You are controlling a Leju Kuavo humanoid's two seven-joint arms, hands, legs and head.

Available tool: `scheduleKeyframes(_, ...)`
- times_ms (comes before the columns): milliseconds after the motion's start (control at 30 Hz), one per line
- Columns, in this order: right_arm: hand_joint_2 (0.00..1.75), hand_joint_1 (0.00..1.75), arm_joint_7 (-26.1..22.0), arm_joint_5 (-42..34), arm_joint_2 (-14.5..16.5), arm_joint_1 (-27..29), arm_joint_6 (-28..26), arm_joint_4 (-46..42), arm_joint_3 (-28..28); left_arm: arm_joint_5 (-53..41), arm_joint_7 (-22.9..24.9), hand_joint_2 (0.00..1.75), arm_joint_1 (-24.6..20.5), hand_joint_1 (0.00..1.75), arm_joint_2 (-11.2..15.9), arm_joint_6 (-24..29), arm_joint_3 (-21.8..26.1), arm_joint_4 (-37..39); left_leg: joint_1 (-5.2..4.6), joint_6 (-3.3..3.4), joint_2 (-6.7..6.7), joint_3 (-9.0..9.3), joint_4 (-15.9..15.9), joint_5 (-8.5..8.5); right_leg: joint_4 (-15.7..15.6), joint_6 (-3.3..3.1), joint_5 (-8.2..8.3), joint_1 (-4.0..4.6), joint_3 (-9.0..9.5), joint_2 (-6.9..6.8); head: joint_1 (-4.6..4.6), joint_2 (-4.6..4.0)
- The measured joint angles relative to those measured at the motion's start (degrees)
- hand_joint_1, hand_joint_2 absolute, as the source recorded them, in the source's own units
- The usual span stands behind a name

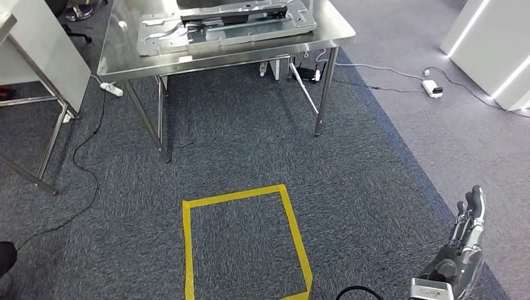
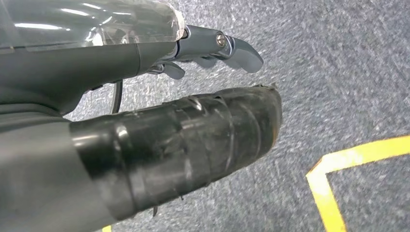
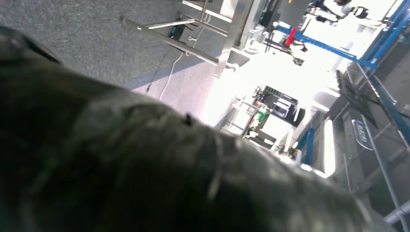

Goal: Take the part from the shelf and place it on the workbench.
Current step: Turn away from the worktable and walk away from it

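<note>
Standing across grey carpet, the shiny steel workbench (image 1: 119, 47) carries the flat pale-grey metal part (image 1: 225, 25), well apart from both hands. Yellow tape square (image 1: 244, 244) marks the floor. Right hand (image 1: 465, 247) points upward, empty, fingers straight; left hand (image 2: 212, 48) empty, fingers apart.

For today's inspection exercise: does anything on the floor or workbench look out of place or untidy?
Mildly. Loose cables and a power strip trail across the carpet right of the steel workbench, a possible trip hazard. The yellow tape square looks intact.

steel workbench (image 1: 206, 53), flat metal part (image 1: 225, 25) seemingly lying on it
</note>
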Motion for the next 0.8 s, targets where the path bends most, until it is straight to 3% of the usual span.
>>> scheduleKeyframes(67,0.00,0.00,-0.2,-0.3,0.4,0.1,0.7,0.0,-0.5,0.0,-0.1,0.00,0.0,0.00,0.0,0.0,0.0,0.0,0.34,-0.61,-0.10,-2.49,7.1,-4.63,0.1,-0.28,0.72,0.05,-1.10,-0.05,-0.10,0.00)
scheduleKeyframes(100,0.00,0.00,-0.2,-0.4,0.6,0.2,0.9,0.0,-0.8,0.0,-0.2,0.00,0.0,0.00,0.0,0.0,0.0,0.0,0.51,-0.84,-0.10,-3.25,10.0,-5.84,0.3,-0.22,1.06,0.06,-1.70,-0.04,-0.10,0.00)
scheduleKeyframes(133,0.00,0.00,-0.2,-0.5,0.7,0.3,1.1,0.1,-1.2,0.0,-0.2,0.00,0.0,0.00,0.0,0.0,0.0,0.0,0.66,-1.00,-0.09,-3.08,11.0,-5.88,0.5,-0.12,1.34,0.06,-2.28,0.00,-0.10,0.00)
scheduleKeyframes(167,0.00,0.00,-0.2,-0.7,0.9,0.4,1.3,0.1,-1.7,0.0,-0.3,0.00,0.0,0.00,0.0,0.0,0.0,0.0,0.78,-1.10,-0.09,-1.75,9.8,-4.90,0.8,0.02,1.56,0.02,-2.79,0.06,-0.10,0.00)
scheduleKeyframes(267,0.00,0.00,-0.1,-1.5,1.5,0.7,1.9,0.2,-3.3,0.1,-0.4,0.00,0.0,0.00,0.0,0.1,0.0,0.0,0.89,-0.85,-0.40,5.65,-1.5,-1.24,1.7,0.61,2.01,-0.08,-3.92,0.29,-0.10,0.00)
scheduleKeyframes(300,0.00,0.00,-0.1,-2.0,1.8,0.8,2.4,0.2,-4.0,0.1,-0.4,0.00,0.0,0.00,0.0,0.1,0.0,0.0,0.79,-0.59,-0.57,6.95,-3.9,-0.79,1.9,0.89,2.17,-0.06,-4.12,0.34,-0.08,0.00)
scheduleKeyframes(433,0.00,0.00,-0.7,-5.5,4.0,1.2,7.2,1.2,-8.8,0.2,-0.5,0.00,0.1,0.00,-0.1,0.2,0.1,0.0,0.67,0.95,-0.56,6.64,-5.2,-0.29,2.5,2.28,2.42,0.04,-4.79,0.53,-0.01,0.00)
scheduleKeyframes(467,0.00,0.00,-0.9,-6.5,4.8,1.3,8.9,1.7,-10.7,0.2,-0.4,0.00,0.1,0.00,-0.1,0.2,0.1,0.0,0.79,1.43,-0.42,6.51,-5.4,0.04,3.5,2.54,1.53,0.02,-5.24,0.53,0.01,0.00)
scheduleKeyframes(533,0.00,0.00,-1.5,-8.7,6.5,1.1,12.5,3.2,-15.3,0.1,-0.3,0.00,0.2,0.00,-0.2,0.2,0.2,0.0,0.82,2.23,-0.12,6.07,-5.5,0.66,9.1,2.91,-2.37,-0.07,-7.54,0.51,0.02,0.00)
scheduleKeyframes(600,0.00,0.00,-2.0,-11.6,8.3,0.6,16.1,5.4,-20.5,0.0,-0.2,0.00,0.2,0.00,-0.2,0.2,0.3,0.0,0.63,2.51,0.11,5.36,-5.3,1.03,16.3,3.14,-5.91,-0.08,-10.35,0.50,0.01,0.00)
scheduleKeyframes(633,0.00,0.00,-2.2,-13.4,9.1,0.4,17.3,6.6,-23.2,0.0,-0.2,0.00,0.3,0.00,-0.2,0.2,0.4,0.0,0.55,2.52,0.21,5.07,-5.2,1.14,18.0,3.16,-6.31,-0.08,-10.78,0.49,0.01,0.00)
scheduleKeyframes(667,0.00,0.00,-2.2,-15.2,9.7,0.1,18.2,7.8,-25.8,-0.2,-0.1,0.00,0.3,0.00,-0.2,0.2,0.4,0.0,0.48,2.50,0.29,4.87,-5.0,1.19,17.4,3.09,-5.60,-0.07,-10.05,0.47,0.01,0.00)
scheduleKeyframes(700,0.00,0.00,-2.3,-16.7,10.2,-0.1,18.7,8.9,-28.2,-0.3,-0.1,0.00,0.4,0.00,-0.3,0.2,0.4,0.0,0.42,2.48,0.33,4.78,-4.9,1.21,14.6,2.90,-4.07,-0.04,-8.20,0.41,0.01,0.00)
scheduleKeyframes(767,0.00,0.00,-2.4,-18.6,11.0,-0.6,19.3,10.6,-32.4,-0.4,-0.1,0.00,0.4,0.00,-0.5,0.2,0.4,0.0,0.20,2.31,0.50,4.75,-4.6,1.17,6.4,2.20,-1.17,0.25,-3.45,-0.36,0.01,0.00)
scheduleKeyframes(800,0.00,0.00,-2.5,-19.0,11.3,-0.9,19.6,11.3,-34.2,-0.4,-0.1,0.00,0.4,0.00,-0.5,0.2,0.5,0.0,0.06,2.12,0.62,4.71,-4.5,1.17,3.5,1.86,-0.42,0.44,-1.97,-0.69,0.01,0.00)
